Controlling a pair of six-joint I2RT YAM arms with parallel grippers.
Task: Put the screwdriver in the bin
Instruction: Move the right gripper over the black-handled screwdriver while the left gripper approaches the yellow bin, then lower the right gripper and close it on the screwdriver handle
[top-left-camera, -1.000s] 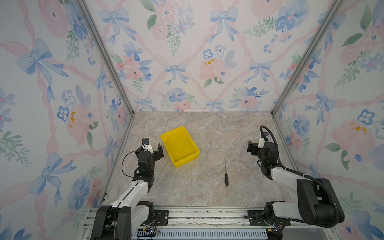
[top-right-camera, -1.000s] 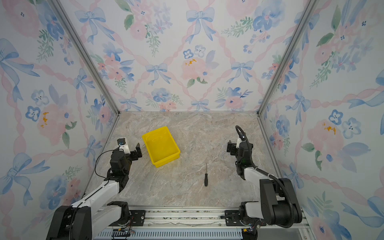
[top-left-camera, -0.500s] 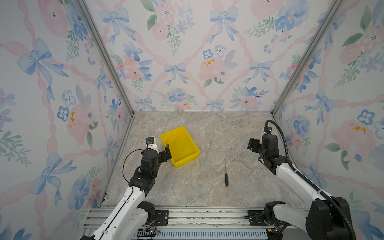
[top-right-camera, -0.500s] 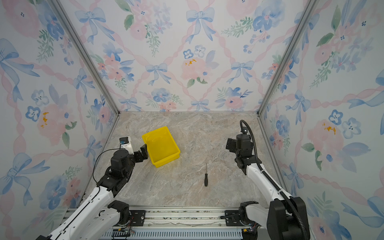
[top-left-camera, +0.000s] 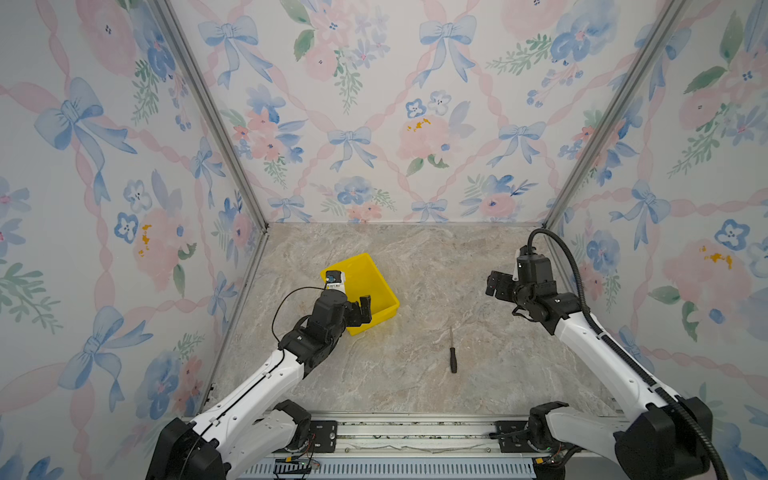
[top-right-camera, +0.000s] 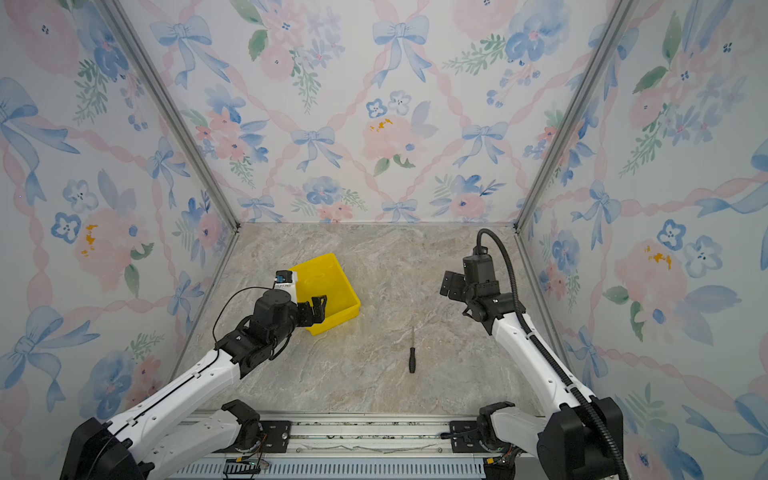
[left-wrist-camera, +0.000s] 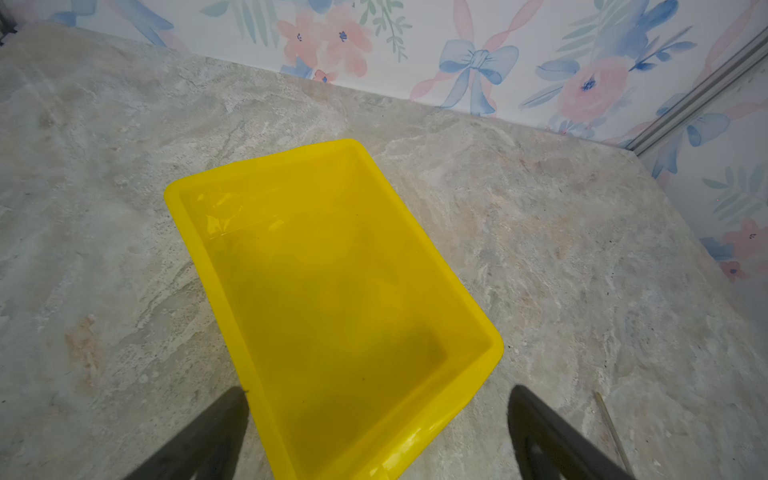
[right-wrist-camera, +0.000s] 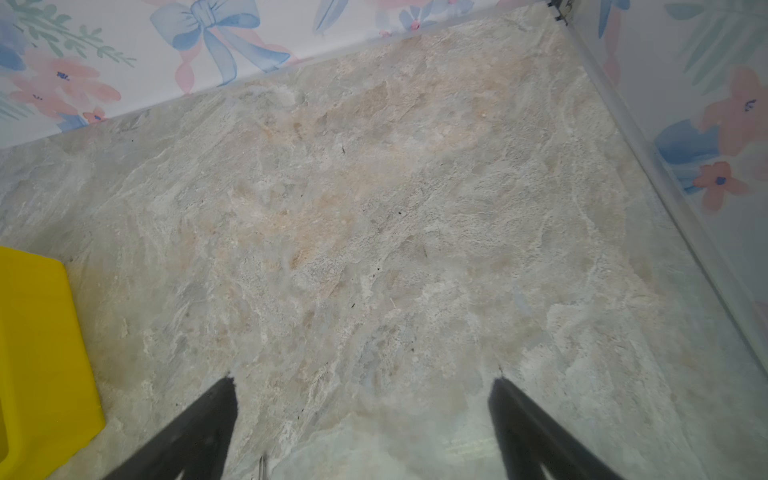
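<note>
1. In both top views, floral-papered walls (top-left-camera: 374, 124) enclose a marbled matt tabletop (top-left-camera: 415, 266). The glossy yellow rectangular bin (top-left-camera: 376, 286) is empty, and the slim screwdriver (top-left-camera: 453, 355) lies flat at its four o'clock, apart.
2. Left wrist view: left gripper (left-wrist-camera: 376, 395) over the bin's near end, jaws wide, empty.
3. Right wrist view: right gripper (right-wrist-camera: 362, 380) above the tabletop, jaws wide, empty.
</note>
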